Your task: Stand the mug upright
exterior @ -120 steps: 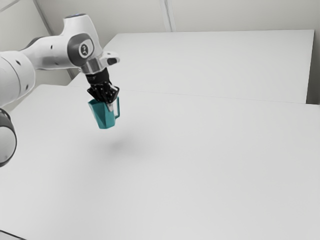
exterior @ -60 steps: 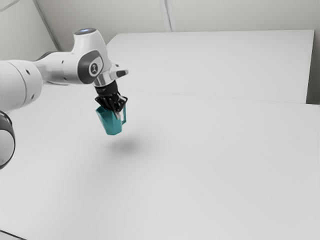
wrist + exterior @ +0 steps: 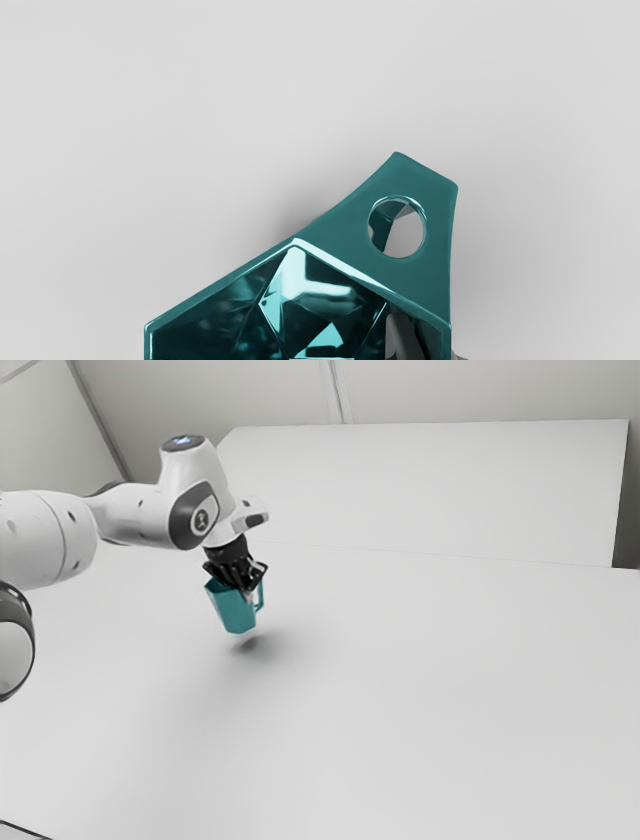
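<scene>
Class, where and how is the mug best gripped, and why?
Probably by the mug wall beside the handle, from above, one finger inside and one outside. The open mouth faces mostly up and the rim is thin, so a finger fits in. The pincer holds it that way.

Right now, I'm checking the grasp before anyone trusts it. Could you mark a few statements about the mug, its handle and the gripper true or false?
1. The mug is held above the table. True.
2. The gripper is empty. False: it is shut on the mug's wall.
3. One finger reaches inside the mug. True.
4. The mug's open end faces down toward the table. False: it faces up, toward the gripper.
5. The handle has a round opening in it. True.
6. The mug is bright red. False: it is teal.
</scene>
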